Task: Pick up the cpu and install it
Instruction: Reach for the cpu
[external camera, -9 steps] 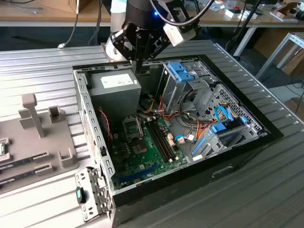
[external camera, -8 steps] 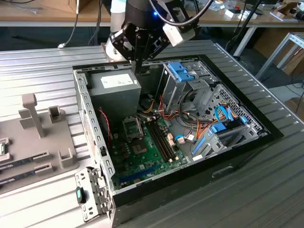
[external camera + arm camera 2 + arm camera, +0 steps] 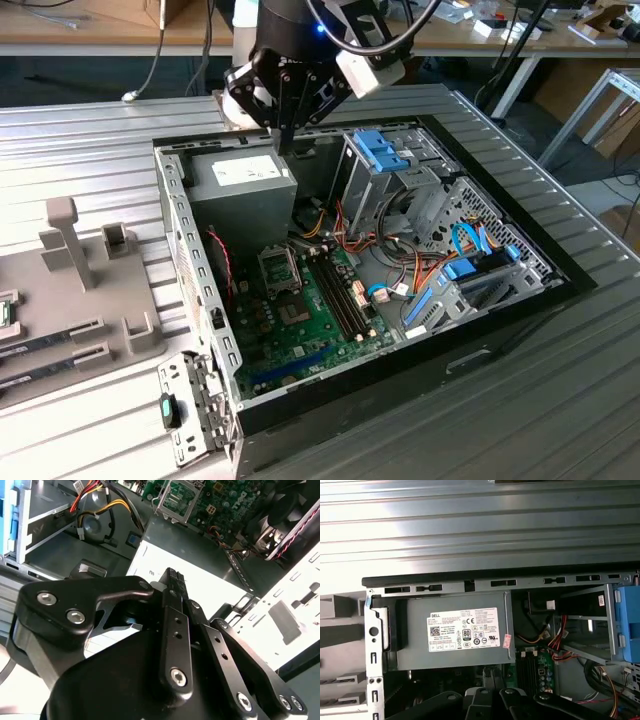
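Now the gripper [image 3: 283,143] hangs just above the power supply [image 3: 245,180] in the open case [image 3: 195,262], with its fingers [image 3: 175,630] pressed together. What looks like the cpu [image 3: 5,312] lies on the grey fixture [image 3: 95,300] at the exterior view's left edge, well apart from the gripper.

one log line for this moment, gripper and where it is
gripper: over power supply | setting: open pc case on slatted table | socket frame: on motherboard, apart from gripper
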### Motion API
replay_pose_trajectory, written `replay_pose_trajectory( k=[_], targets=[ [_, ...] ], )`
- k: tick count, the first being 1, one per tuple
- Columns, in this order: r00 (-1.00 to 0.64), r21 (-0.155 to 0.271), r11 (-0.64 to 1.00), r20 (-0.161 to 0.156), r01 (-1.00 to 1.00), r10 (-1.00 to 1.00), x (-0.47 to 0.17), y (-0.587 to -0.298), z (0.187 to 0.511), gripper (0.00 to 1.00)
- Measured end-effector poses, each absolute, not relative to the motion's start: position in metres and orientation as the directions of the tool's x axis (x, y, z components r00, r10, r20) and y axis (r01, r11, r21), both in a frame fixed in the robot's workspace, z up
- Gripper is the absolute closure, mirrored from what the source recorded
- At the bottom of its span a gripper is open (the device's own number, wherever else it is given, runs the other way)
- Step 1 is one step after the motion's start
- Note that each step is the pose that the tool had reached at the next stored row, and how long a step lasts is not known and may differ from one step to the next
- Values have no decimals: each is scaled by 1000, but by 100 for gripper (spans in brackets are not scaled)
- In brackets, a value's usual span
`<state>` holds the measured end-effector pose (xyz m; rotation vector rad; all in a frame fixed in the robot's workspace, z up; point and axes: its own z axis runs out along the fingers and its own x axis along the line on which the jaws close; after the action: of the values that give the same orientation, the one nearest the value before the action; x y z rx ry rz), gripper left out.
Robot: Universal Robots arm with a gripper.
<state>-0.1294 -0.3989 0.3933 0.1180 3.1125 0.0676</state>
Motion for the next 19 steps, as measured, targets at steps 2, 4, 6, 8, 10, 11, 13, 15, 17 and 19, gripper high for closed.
replay_pose_trajectory(
  k=[2,4,6,8,10,11,13,15,17,19],
  targets=[
    [-997,44,996,-24,75,76,-130,-399,393,89],
    [-997,44,996,-24,75,76,-132,-399,393,89],
    [-997,44,996,-24,75,76,-132,-399,393,89],
    [-997,44,996,-24,75,76,-133,-399,393,89],
    [-997,44,996,-24,75,76,-134,-399,393,89],
    [-997,44,996,-24,75,76,-135,-399,393,89],
    [-997,44,996,-24,75,76,-135,-399,393,89],
    [-997,44,996,-24,75,76,-136,-399,393,89],
    [-997,44,996,-24,75,76,-136,-399,393,89],
    [-997,44,996,-24,75,76,-139,-399,393,89]
  ],
)
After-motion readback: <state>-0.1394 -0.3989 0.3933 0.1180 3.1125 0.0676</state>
